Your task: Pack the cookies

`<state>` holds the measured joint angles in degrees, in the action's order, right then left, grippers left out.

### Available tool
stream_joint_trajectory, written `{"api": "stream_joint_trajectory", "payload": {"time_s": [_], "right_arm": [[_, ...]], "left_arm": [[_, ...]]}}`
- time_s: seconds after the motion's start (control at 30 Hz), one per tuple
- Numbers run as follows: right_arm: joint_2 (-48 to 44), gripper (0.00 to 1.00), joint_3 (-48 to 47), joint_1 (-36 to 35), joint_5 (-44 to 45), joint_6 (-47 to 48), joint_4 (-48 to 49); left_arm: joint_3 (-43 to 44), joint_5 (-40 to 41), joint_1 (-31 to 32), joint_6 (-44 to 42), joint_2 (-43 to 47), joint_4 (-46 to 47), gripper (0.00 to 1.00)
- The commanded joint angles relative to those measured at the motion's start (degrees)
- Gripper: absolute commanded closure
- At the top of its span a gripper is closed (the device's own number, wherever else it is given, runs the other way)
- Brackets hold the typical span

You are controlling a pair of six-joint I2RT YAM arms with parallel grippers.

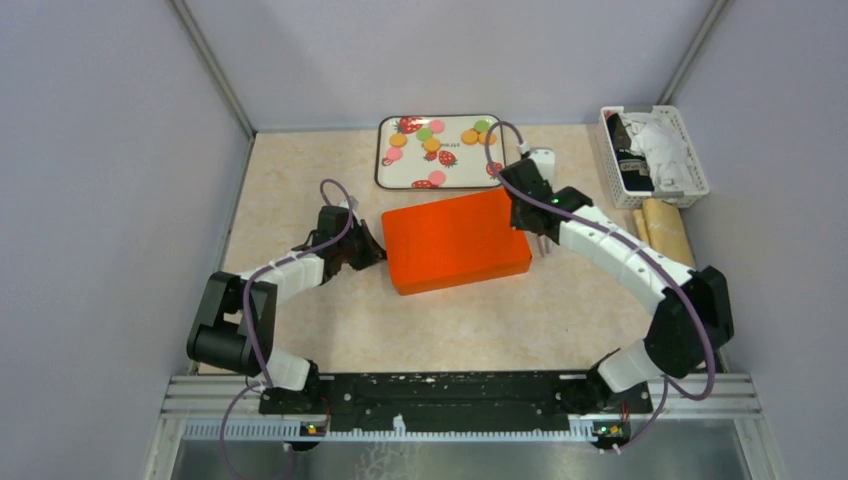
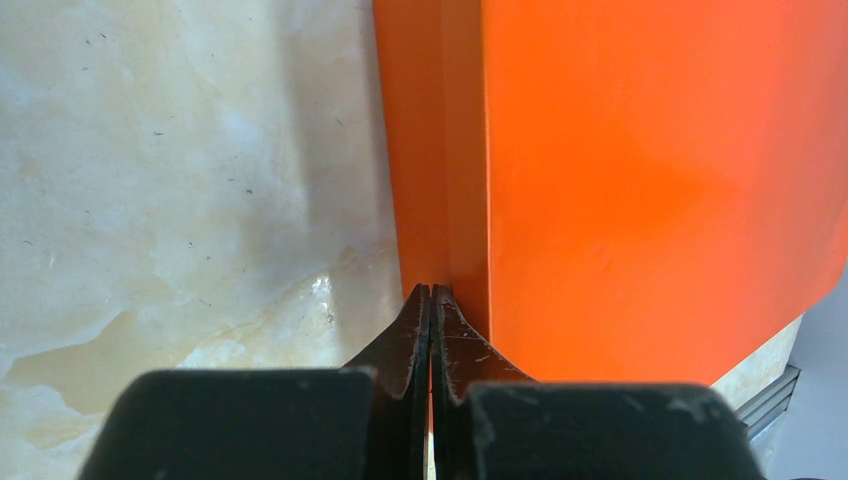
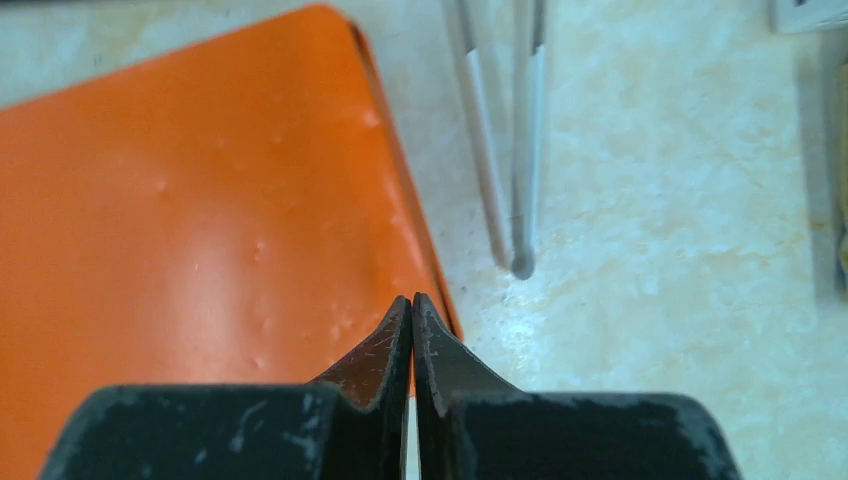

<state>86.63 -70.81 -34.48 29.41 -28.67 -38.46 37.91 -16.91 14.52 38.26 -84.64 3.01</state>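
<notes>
The cookies (image 1: 432,144) are small green, orange and pink discs lying on a white strawberry-print tray (image 1: 468,172) at the back of the table. In front of the tray stands a closed orange box (image 1: 455,240). My left gripper (image 1: 376,250) is shut, its tips (image 2: 430,290) against the box's left side wall (image 2: 440,150). My right gripper (image 1: 521,220) is shut, its tips (image 3: 412,298) at the right edge of the box lid (image 3: 180,220). Neither holds a cookie.
Metal tongs (image 3: 525,150) lie on the table just right of the box, by my right arm (image 1: 541,246). A white basket (image 1: 694,165) with crinkled cloths stands at the back right, with brown rolls (image 1: 665,230) in front of it. Grey walls enclose the table.
</notes>
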Motion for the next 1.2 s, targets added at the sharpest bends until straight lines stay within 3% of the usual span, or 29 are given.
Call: {"api": "stream_joint_trajectory", "payload": {"time_s": [0.0, 0.27, 0.5, 0.97, 1.07, 1.17], "right_arm": [[-5.14, 1.0, -0.6, 5.95, 0.9, -0.95, -1.39], [-4.8, 1.0, 8.75, 19.66, -20.11, 1.64, 8.94], [-2.52, 1.0, 12.57, 22.17, -36.44, 2.94, 14.22], [4.02, 1.0, 19.92, 22.17, -54.7, -0.13, 26.68], [3.11, 1.0, 19.65, 22.17, -54.81, -0.79, 26.91], [2.12, 1.0, 17.74, 22.17, -49.51, -0.74, 23.48]], "left_arm": [[0.41, -1.56, 0.33, -0.12, 2.14, 2.26, 1.0], [0.82, -1.6, 0.33, -0.55, 2.75, 1.51, 1.0], [1.17, -0.77, 0.33, -1.34, 3.05, 0.69, 1.0], [1.78, -2.32, 0.33, -0.87, 0.78, 1.91, 1.0], [1.82, -2.47, 0.33, -0.82, 0.35, 2.09, 1.0], [1.8, -2.44, 0.33, -0.84, 0.35, 2.05, 1.0]]}}
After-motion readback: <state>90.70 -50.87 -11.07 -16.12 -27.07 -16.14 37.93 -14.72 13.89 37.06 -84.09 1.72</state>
